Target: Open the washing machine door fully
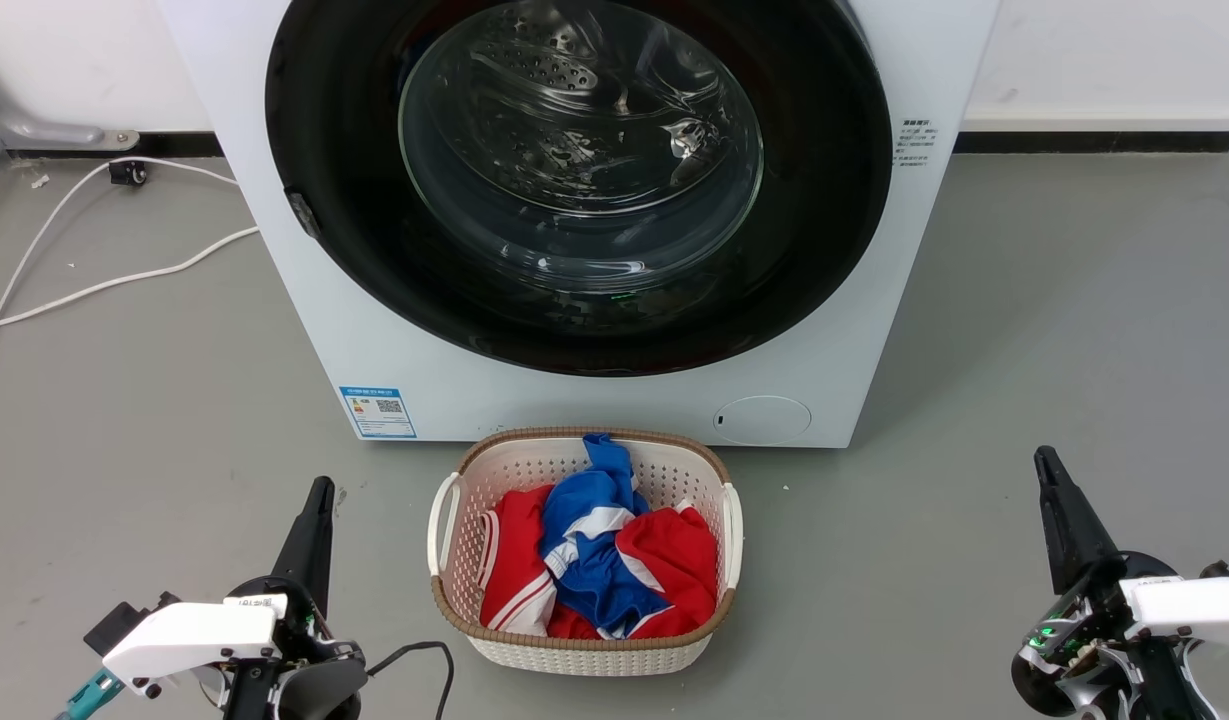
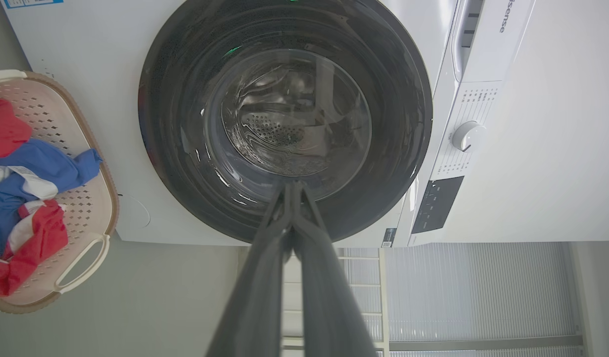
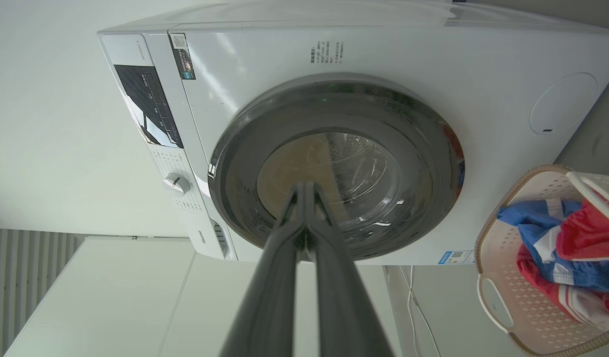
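The washing machine door (image 1: 354,190) is a big glossy black disc with a clear domed glass bowl, lying flat against the white machine's front; a small latch notch shows on its left rim. It also faces the left wrist view as the door (image 2: 175,163) and the right wrist view as the door (image 3: 423,148). My left gripper (image 1: 321,487) is low at the left, shut, empty, well short of the machine. Low at the right, my right gripper (image 1: 1045,457) is shut and empty too. Their tips meet as left gripper (image 2: 294,184) and right gripper (image 3: 304,186).
A cream laundry basket (image 1: 454,500) with red, blue and white clothes sits on the grey floor right before the machine. White cables (image 1: 124,280) trail across the floor at the left. A small round white flap (image 1: 762,419) sits low on the machine's front.
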